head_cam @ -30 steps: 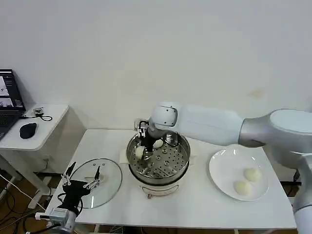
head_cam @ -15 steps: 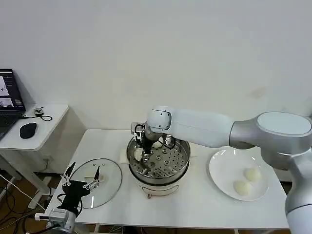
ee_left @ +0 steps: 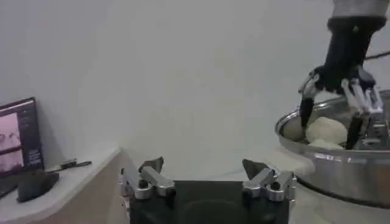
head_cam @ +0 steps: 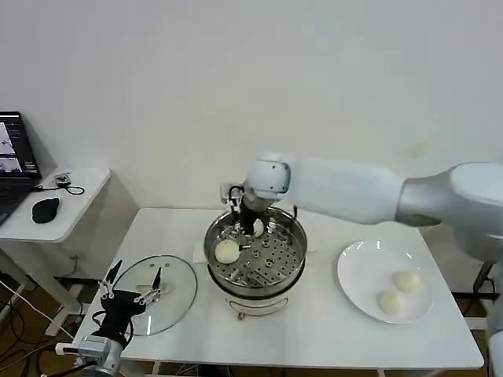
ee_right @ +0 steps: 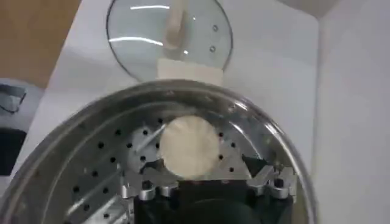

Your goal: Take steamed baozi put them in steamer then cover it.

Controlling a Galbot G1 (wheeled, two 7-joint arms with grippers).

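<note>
White tabletop (head_cam: 314, 330), frame centre: right gripper (head_cam: 245, 214) has lifted off w/ fingers spread, empty; its baozi (head_cam: 227, 251) now lies loose in steamer (head_cam: 255, 255). Two on plate (head_cam: 385, 279) remain. Left gripper (head_cam: 130, 287) idle, open, lower left.

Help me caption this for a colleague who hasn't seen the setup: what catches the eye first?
The right gripper hangs with open jaws over the shiny steamer mid-table, two steamed baozi on its perforated tray. Two more buns wait on the white plate to the right. The glass lid lies flat to the left, by the parked left gripper.
</note>
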